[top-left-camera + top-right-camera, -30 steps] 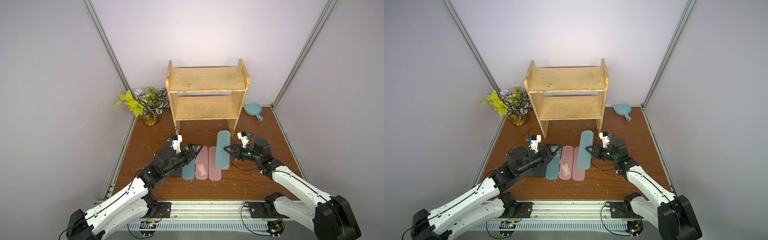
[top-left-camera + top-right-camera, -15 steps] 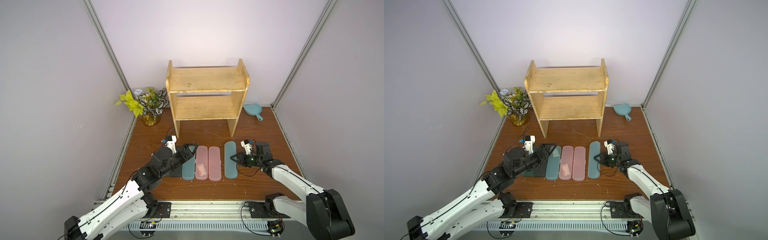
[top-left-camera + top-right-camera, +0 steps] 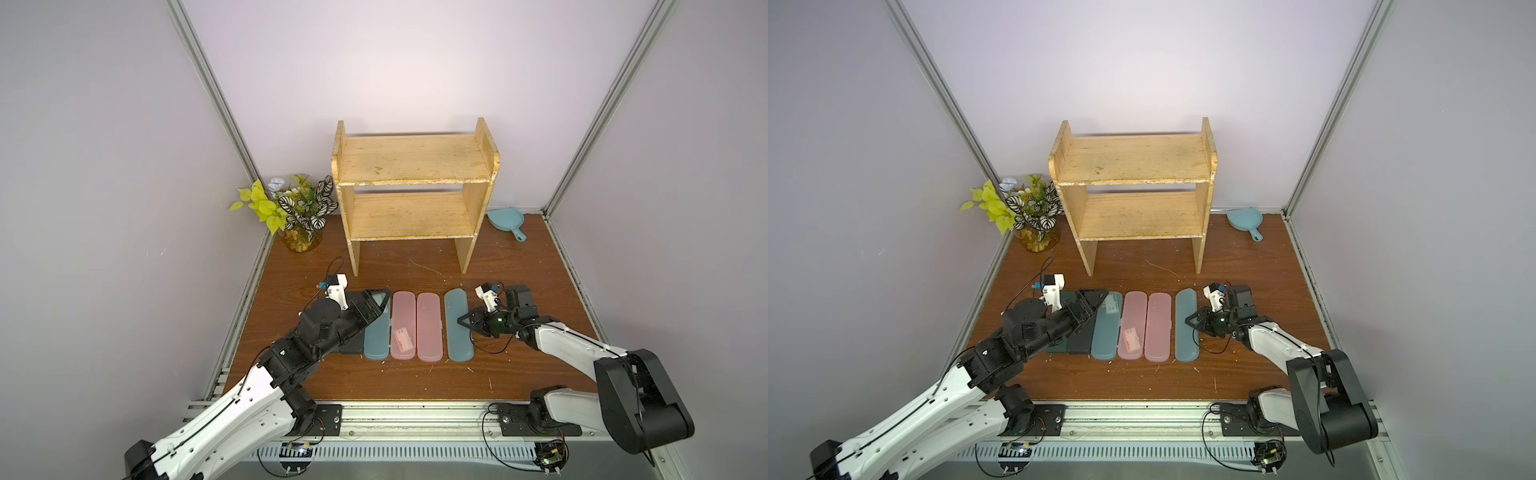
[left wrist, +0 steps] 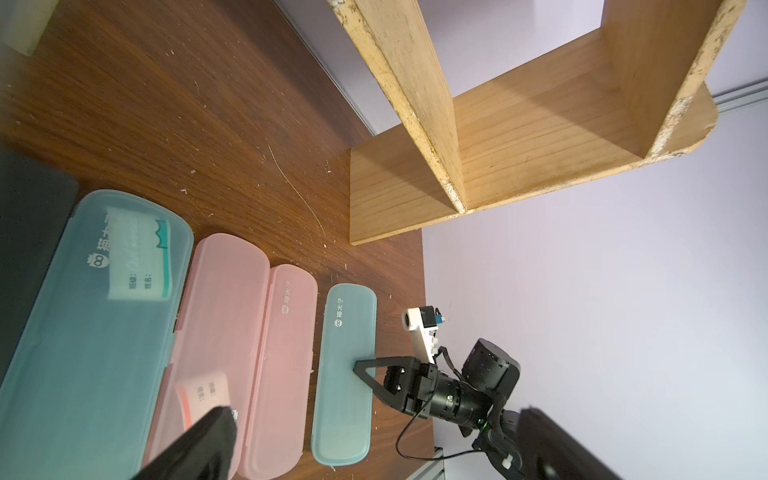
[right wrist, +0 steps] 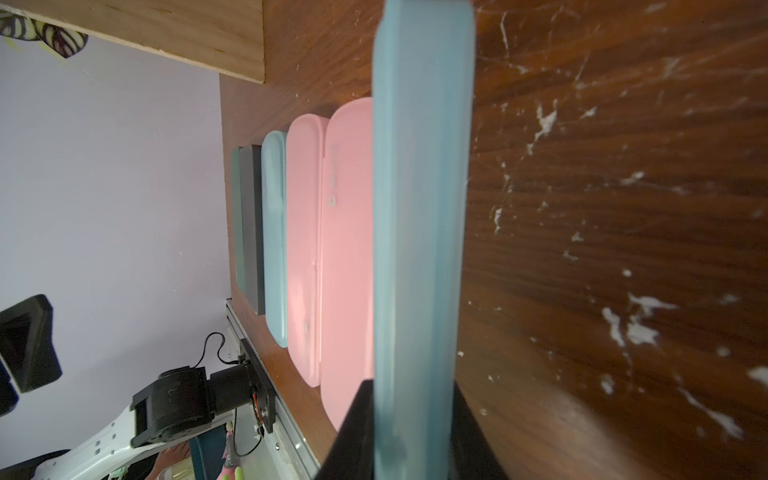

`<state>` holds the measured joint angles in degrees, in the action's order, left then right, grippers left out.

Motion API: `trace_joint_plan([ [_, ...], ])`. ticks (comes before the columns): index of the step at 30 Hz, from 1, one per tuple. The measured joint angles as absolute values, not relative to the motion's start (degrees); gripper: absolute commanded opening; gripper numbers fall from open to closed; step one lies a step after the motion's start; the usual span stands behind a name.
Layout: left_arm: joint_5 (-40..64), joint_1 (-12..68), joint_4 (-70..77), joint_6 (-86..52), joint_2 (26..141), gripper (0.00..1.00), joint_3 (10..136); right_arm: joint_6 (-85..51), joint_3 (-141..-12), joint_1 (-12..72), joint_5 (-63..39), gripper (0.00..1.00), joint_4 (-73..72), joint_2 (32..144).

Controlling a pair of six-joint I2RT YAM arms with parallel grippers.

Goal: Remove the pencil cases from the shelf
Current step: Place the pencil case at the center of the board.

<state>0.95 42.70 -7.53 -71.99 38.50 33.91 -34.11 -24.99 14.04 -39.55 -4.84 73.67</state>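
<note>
Jaws of our right claw (image 3: 462,323) stay clamped on the teal case (image 3: 455,305), which we have just brought down flat beside the pink cases (image 3: 429,328) to its left, leaving the shelf (image 3: 411,162) ahead bare, so, we judge, only the release remains.

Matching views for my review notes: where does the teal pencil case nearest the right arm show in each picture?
In a top view: teal case, gripped by the right gripper.
In a top view: the same spot.
Left wrist: the case farthest from the camera.
Right wrist: the nearest case, seen edge-on.
Shared landmark: the shelf.
</note>
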Motion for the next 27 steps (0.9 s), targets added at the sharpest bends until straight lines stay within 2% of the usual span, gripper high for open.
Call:
trace_joint_plan([
  [6,0.49,42.70,-7.62,-72.42,38.17,0.99,33.80,-34.61,-24.27,14.04,-40.42,0.25,-6.81,75.05],
  [17,-0.54,42.70,-7.66,-72.64,38.11,0.99,33.80,-36.84,-24.01,14.00,-40.23,0.53,-8.40,75.57],
  [22,-1.56,42.70,-7.99,-72.64,38.11,1.00,33.80,-36.82,-24.01,14.00,-38.85,0.61,-7.64,75.55],
  [27,-3.36,42.70,-9.04,-72.60,38.15,0.99,33.80,-36.45,-24.12,14.00,-36.77,0.64,-4.69,75.26],
])
